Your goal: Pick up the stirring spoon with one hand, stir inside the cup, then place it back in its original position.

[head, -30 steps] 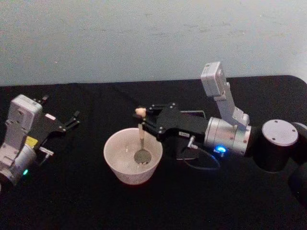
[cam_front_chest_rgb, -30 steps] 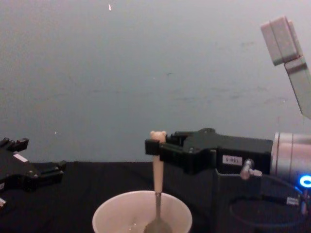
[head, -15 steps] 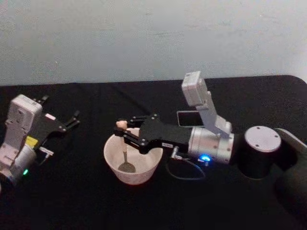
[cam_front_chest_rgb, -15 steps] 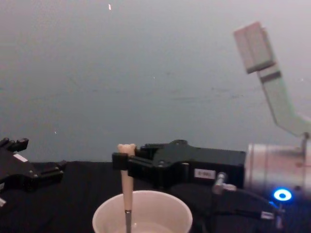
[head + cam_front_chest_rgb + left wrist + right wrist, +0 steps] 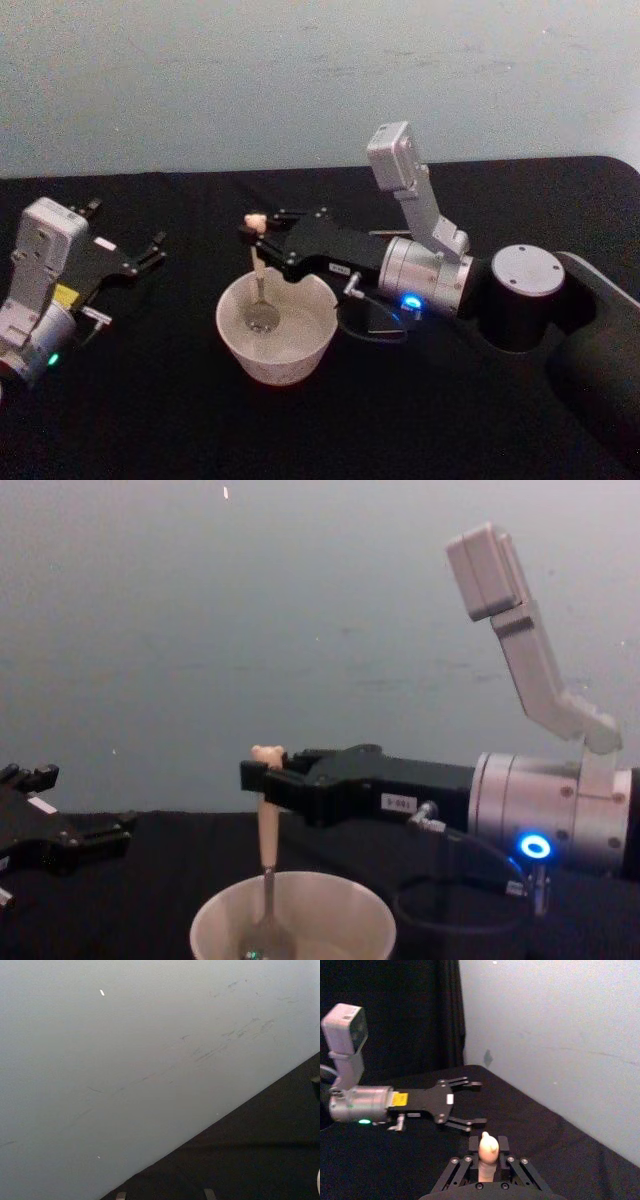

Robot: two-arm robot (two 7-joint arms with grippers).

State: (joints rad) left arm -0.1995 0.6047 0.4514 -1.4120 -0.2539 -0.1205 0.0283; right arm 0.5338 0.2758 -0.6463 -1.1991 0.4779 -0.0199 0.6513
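The stirring spoon (image 5: pixel 259 272) is held upright by the right gripper (image 5: pixel 257 237), whose fingers are closed narrowly on the upper part of the cream handle, just beneath the small bear head. In the right wrist view the bear head (image 5: pixel 488 1146) is seen standing up between the two black fingers (image 5: pixel 502 1145), which are pressed against the handle on either side. From the gripper the handle runs straight down, and the thin dark stem passes below the rim into the cup (image 5: pixel 280 366), where the spoon's bowl is seen low inside, towards the cup's left side. In the chest view the gripper (image 5: pixel 264 777) is placed above the cup (image 5: pixel 215 920), clear of its rim, with the spoon (image 5: pixel 267 832) hanging down from it into the cup's left half. The cup is set on the black desk (image 5: pixel 150 400), near the middle. The left gripper (image 5: pixel 128 222) is parked well apart at the desk's left side, its fingers spread wide and nothing held between them, as is also seen in the right wrist view (image 5: pixel 482 1102).
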